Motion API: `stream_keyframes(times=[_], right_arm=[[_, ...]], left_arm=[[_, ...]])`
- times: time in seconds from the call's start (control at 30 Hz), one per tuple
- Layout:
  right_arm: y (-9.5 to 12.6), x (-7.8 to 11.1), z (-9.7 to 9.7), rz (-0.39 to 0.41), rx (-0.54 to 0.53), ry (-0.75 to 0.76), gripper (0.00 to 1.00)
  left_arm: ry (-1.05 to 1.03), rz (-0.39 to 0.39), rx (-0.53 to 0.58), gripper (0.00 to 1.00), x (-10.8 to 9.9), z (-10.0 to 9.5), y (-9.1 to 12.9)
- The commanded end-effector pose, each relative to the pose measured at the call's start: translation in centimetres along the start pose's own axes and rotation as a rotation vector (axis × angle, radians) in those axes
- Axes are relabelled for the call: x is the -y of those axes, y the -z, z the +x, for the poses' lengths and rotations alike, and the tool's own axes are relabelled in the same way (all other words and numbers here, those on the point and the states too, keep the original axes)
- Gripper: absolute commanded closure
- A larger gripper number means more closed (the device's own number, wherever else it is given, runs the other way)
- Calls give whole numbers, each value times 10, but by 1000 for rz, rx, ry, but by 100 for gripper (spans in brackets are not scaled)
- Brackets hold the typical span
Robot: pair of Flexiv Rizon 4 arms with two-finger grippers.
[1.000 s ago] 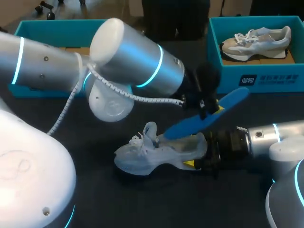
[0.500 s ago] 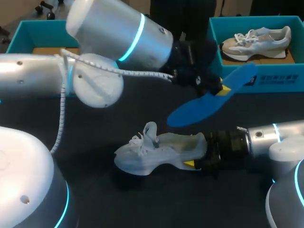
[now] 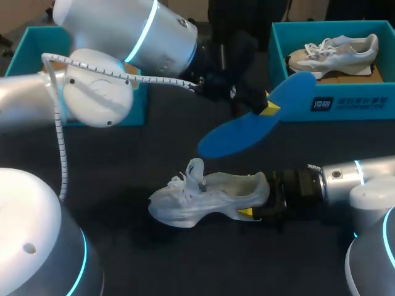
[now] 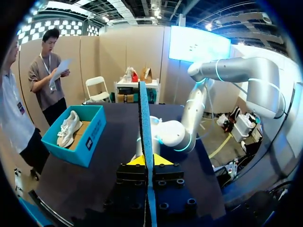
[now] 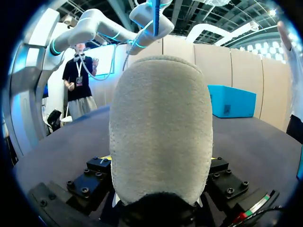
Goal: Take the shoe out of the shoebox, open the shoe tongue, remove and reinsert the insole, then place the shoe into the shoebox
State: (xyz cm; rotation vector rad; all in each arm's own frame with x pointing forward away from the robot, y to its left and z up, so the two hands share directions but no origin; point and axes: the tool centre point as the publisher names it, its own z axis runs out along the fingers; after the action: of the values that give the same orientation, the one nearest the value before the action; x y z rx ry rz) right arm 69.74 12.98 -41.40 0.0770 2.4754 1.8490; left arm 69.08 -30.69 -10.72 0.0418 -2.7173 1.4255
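Head view: left gripper (image 3: 266, 106) pinches the insole (image 3: 244, 127) aloft; right gripper (image 3: 254, 212) clamps the shoe (image 3: 203, 197) by its heel. Left wrist view shows the insole edge-on between the tips.

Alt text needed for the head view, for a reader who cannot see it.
The left end effector holds a blue insole in the air above a white shoe, gripped at the heel by the right end effector, on the dark table. Behind are two teal shoeboxes; the right one holds another shoe.
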Motion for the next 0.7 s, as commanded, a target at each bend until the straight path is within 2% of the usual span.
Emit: stream_keyframes(times=[0.03,0.07,0.2,0.43,0.7], right_arm=[[-2,-2,0,7,-2,0,100],[-2,-2,0,7,-2,0,100],[-2,-2,0,7,-2,0,100],[-2,-2,0,7,-2,0,100],[-2,-2,0,7,-2,0,100]], left_arm=[[53,45,-34,100,-3,2,6],[61,49,-27,100,-2,2,9],[82,154,-60,100,6,11,30],[57,328,-133,100,26,39,66],[53,418,-96,100,52,60,105]])
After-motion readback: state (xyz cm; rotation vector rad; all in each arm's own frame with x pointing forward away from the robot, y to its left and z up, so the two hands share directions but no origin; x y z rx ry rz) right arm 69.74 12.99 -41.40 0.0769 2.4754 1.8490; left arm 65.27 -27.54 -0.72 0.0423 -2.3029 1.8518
